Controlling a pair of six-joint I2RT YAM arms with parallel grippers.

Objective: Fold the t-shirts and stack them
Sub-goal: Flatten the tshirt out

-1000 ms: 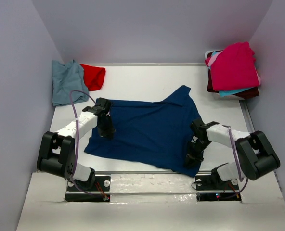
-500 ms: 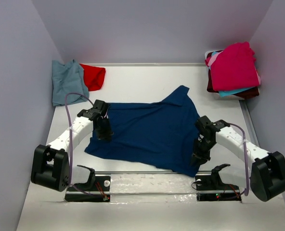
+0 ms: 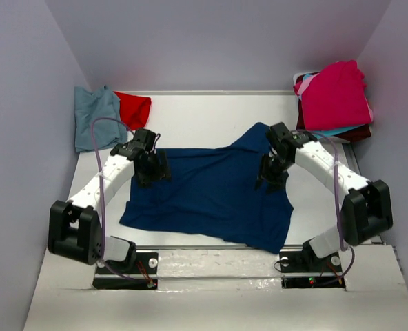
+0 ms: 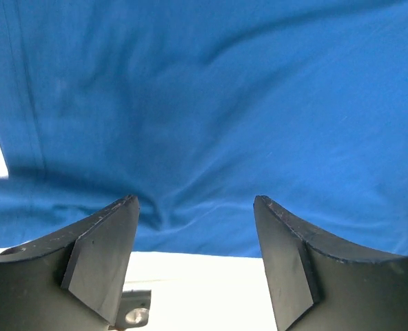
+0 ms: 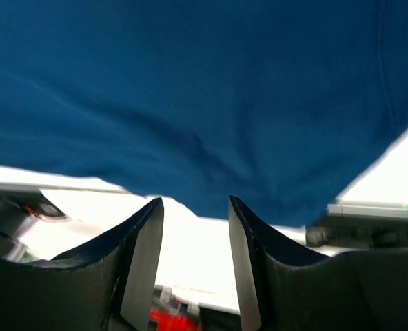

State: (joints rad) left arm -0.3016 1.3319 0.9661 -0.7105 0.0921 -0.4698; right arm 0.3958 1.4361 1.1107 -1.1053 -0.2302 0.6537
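A navy t-shirt (image 3: 211, 196) lies spread across the middle of the white table, no print showing. My left gripper (image 3: 153, 169) hovers over its left side. In the left wrist view that gripper (image 4: 196, 207) stands open, nothing between its fingers, and the blue cloth (image 4: 211, 103) lies just beyond the tips. My right gripper (image 3: 271, 174) is over the shirt's right part, near a raised sleeve. It (image 5: 196, 204) is open and empty too, with cloth (image 5: 190, 83) ahead of it.
A blue-grey tee (image 3: 94, 125) and a red tee (image 3: 135, 109) lie at the far left corner. At the far right sits a pile topped by a magenta tee (image 3: 335, 93), with turquoise (image 3: 330, 132) and maroon (image 3: 359, 134) edges beneath. Walls enclose the table (image 3: 211, 114).
The left gripper has opened and let go of the shirt, shifting slightly away. The right arm has swung from the shirt's near right corner to its far right part, jaws wider.
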